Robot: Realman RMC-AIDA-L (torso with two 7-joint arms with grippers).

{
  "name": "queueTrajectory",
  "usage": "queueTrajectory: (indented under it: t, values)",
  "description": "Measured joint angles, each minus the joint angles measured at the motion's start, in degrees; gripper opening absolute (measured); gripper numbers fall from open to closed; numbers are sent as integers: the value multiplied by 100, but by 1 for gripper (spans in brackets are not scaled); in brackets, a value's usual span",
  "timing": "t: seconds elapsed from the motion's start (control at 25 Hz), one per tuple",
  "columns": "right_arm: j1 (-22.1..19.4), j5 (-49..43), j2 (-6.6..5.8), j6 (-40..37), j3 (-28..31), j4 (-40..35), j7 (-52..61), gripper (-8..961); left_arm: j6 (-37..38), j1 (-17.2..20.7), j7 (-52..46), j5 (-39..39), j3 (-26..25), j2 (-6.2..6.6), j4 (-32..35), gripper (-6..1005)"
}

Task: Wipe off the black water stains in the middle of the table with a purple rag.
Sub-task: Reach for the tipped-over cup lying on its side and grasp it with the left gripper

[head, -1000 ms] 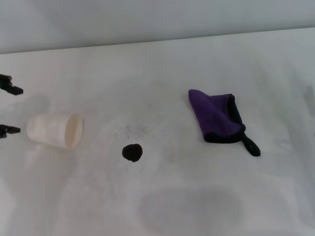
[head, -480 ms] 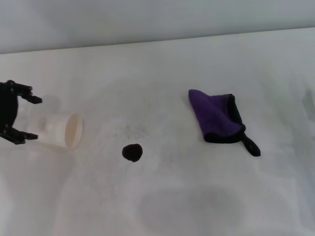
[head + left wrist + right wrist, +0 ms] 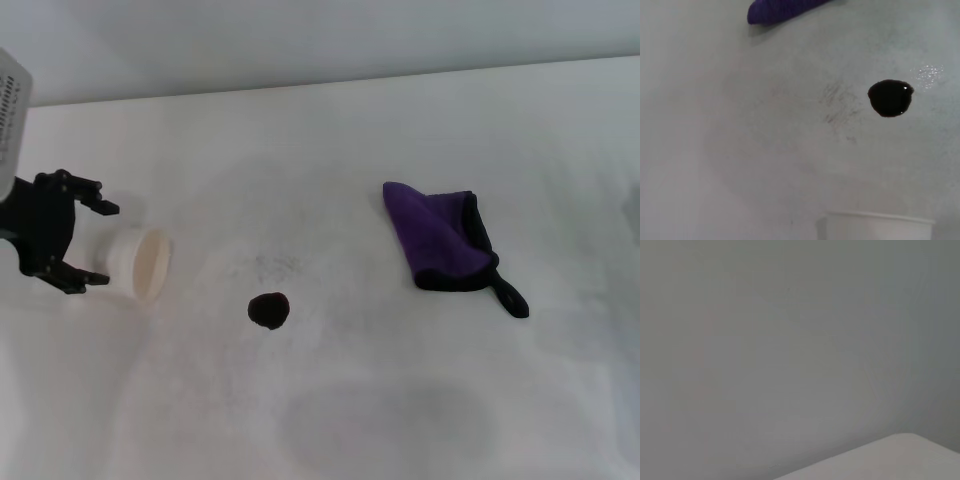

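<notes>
A small glossy black water stain (image 3: 269, 310) sits near the middle of the white table (image 3: 330, 400); the left wrist view shows the same black water stain (image 3: 890, 98). The folded purple rag (image 3: 440, 238) with black trim and a loop tail lies to its right, and one corner of the purple rag (image 3: 777, 10) shows in the left wrist view. My left gripper (image 3: 95, 243) is at the far left, open, its black fingers (image 3: 102, 209) on either side of a white paper cup (image 3: 140, 263) lying on its side. The right gripper is out of view.
The rim of the white paper cup (image 3: 880, 225) shows at part of the near edge of the left wrist view. A faint grey speckled smudge (image 3: 268, 266) lies just behind the stain. The right wrist view shows only a grey wall and a corner of the table (image 3: 880, 460).
My left gripper has come in from the left edge and now straddles the closed end of the paper cup. The rag, the stain and the cup have stayed put.
</notes>
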Motion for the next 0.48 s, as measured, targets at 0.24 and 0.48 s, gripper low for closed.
queueTrajectory:
  t: [0.24, 0.48]
  values:
    - [2, 0, -2, -189, 71, -110, 0, 847, -432, 59, -204, 1, 0, 0, 360, 860]
    - [-6, 0, -3, -205, 73, -209, 0, 844, -643, 162, -253, -40, -3, 3, 637, 859]
